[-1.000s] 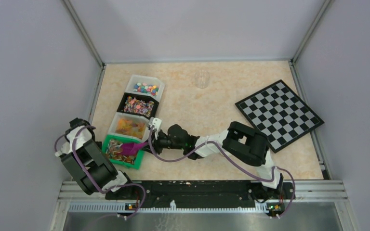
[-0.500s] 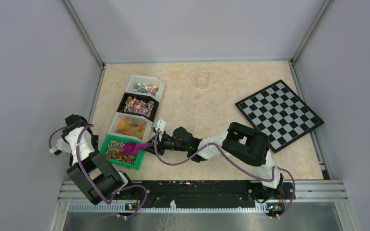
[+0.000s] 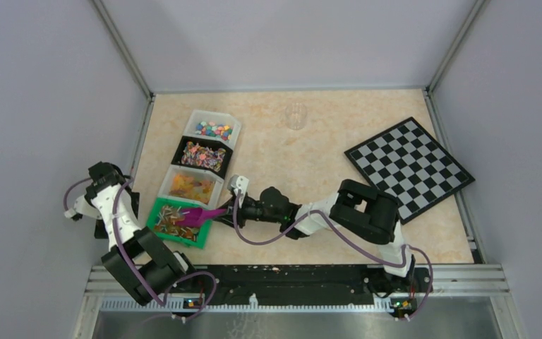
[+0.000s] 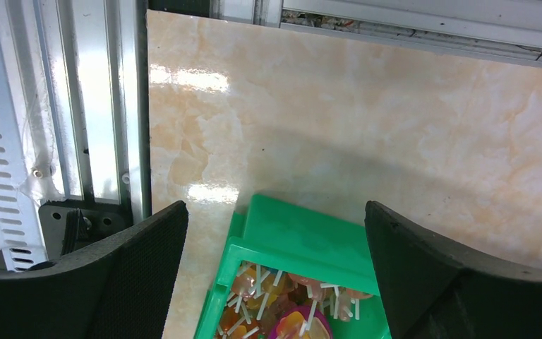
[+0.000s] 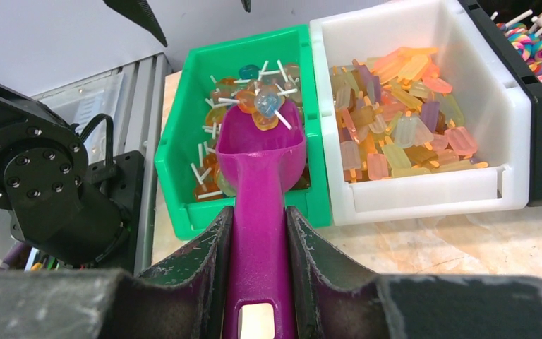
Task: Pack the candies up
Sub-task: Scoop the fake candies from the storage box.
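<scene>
Several candies (image 5: 265, 106) lie in the bowl of the magenta scoop (image 5: 262, 169), which sits low in the green bin (image 5: 176, 155) at the upper centre of the right wrist view. My right gripper (image 5: 260, 226) pinches the scoop's handle. The left gripper (image 4: 275, 212) hangs spread wide and empty over the bin's corner. I judge this mid-scoop. Next I'd lift the bowl level so nothing rolls off.

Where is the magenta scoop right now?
The magenta scoop is held in the right gripper, its bowl over the green bin, at the near left in the top view, beside the white bin.
</scene>
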Motion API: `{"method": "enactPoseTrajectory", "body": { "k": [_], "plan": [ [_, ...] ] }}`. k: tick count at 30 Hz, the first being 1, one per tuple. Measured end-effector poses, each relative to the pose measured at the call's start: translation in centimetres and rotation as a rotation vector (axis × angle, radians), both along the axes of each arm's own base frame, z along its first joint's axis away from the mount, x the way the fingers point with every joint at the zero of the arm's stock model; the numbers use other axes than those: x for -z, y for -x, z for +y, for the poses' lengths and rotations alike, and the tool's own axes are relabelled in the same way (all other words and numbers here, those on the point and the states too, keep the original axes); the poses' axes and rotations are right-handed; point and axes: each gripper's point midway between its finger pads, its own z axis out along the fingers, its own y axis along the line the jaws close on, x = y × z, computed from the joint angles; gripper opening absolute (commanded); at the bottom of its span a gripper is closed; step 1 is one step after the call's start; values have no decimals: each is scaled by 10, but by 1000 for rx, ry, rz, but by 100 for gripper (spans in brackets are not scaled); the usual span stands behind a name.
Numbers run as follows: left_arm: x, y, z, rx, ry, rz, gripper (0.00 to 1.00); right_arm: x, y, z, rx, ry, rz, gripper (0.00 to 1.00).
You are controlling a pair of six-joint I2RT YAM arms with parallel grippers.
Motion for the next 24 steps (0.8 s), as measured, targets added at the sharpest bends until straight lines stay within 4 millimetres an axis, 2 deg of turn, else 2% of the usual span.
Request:
{"method": "enactPoseTrajectory", "body": {
  "k": [13, 24],
  "plan": [
    [-9, -3, 0, 29, -8, -15, 99, -18, -3, -13, 11, -49, -44, 0],
    [-9, -2, -3, 33, 9, -14, 99, -25, 4, -27, -1, -68, -100, 0]
  ]
}}
